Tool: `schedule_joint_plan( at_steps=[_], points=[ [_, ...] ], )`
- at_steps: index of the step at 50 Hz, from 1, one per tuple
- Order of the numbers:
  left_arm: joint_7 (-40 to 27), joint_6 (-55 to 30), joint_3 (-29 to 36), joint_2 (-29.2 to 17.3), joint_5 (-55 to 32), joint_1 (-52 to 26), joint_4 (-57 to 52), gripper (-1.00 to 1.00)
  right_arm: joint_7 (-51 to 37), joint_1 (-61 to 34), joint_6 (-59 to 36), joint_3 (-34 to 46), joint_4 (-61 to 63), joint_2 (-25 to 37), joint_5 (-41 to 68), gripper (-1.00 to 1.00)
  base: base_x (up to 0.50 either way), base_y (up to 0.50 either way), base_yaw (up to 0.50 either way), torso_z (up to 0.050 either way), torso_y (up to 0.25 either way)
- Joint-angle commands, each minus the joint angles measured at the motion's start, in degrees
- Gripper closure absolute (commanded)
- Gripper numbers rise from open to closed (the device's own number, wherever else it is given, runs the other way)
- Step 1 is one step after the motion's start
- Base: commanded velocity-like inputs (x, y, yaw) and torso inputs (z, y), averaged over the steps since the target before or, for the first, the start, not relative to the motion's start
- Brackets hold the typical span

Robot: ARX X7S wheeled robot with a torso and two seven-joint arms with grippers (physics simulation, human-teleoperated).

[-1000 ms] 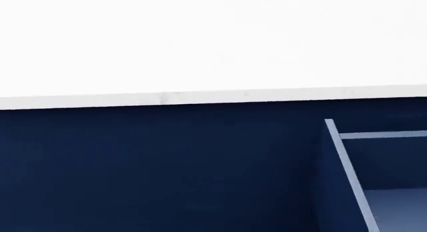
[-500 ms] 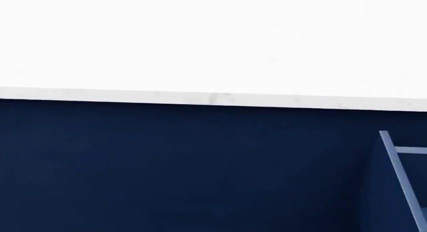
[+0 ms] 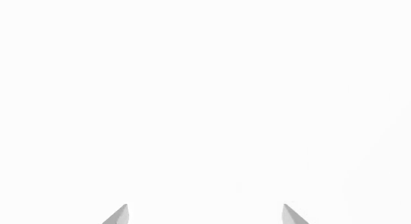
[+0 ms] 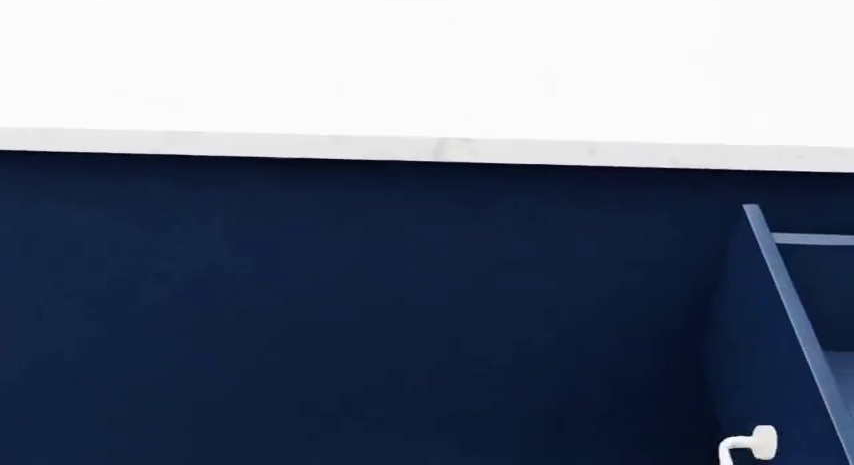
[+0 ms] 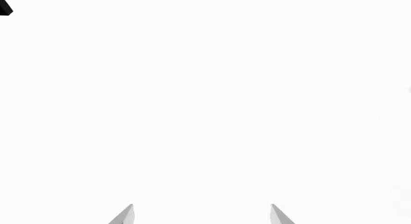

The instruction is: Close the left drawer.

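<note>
A pale countertop edge (image 4: 427, 149) runs nearly level across the head view, above a broad navy-blue cabinet face (image 4: 347, 305) that fills most of the lower part of the picture. Above the counter everything is plain white.

At the far right edge of the head view, the left drawer (image 4: 798, 315) stands pulled out from the cabinet. Only a narrow part of it shows: a thin slate-blue side wall running down and to the right, a lighter strip of the back wall meeting it near the top, and a small patch of paler floor at the frame's edge. The visible part of the drawer's interior holds nothing, but most of the inside lies outside the picture, so its contents cannot be told. On the drawer's outer face, left of its rim near the bottom right corner, sits a small white round handle post (image 4: 750, 445), only partly in frame.

Neither arm appears in the head view.

In the left wrist view, the left gripper (image 3: 205, 215) shows only as two grey fingertips (image 3: 119, 216) at the picture's lower edge, set well apart with nothing between them, against blank white. In the right wrist view, the right gripper (image 5: 201, 215) shows likewise: two grey fingertips (image 5: 125, 216) spread wide, grasping nothing. A small black shape (image 5: 5, 6) sits at one corner of that view; what it is cannot be told.
</note>
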State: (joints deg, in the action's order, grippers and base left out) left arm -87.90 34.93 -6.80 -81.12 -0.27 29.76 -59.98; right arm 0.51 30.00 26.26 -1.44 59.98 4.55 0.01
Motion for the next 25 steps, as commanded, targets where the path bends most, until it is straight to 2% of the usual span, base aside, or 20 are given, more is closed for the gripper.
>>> schedule_joint_plan(
  at_steps=[1,12,25],
  points=[
    [0.0,-0.2,1.4,0.0,0.0,-1.3,0.0,-1.00,-1.8,0.1,0.2,0.5,0.0,2.0,0.0,-1.00,-0.09,-0.45,0.00,0.000,0.000],
    [0.5,-0.4,3.3,0.4,0.1,-3.1,0.0,-1.00,-1.8,-0.1,0.4,0.6,0.0,2.5,-0.1,-1.00,-0.09,-0.41,0.00,0.000,0.000],
    [1.0,-0.1,1.7,0.9,0.0,-1.7,0.0,-1.00,-0.5,-0.2,0.6,0.3,0.0,1.3,-0.1,-1.00,0.00,-0.06,0.00,0.000,0.000]
  ],
)
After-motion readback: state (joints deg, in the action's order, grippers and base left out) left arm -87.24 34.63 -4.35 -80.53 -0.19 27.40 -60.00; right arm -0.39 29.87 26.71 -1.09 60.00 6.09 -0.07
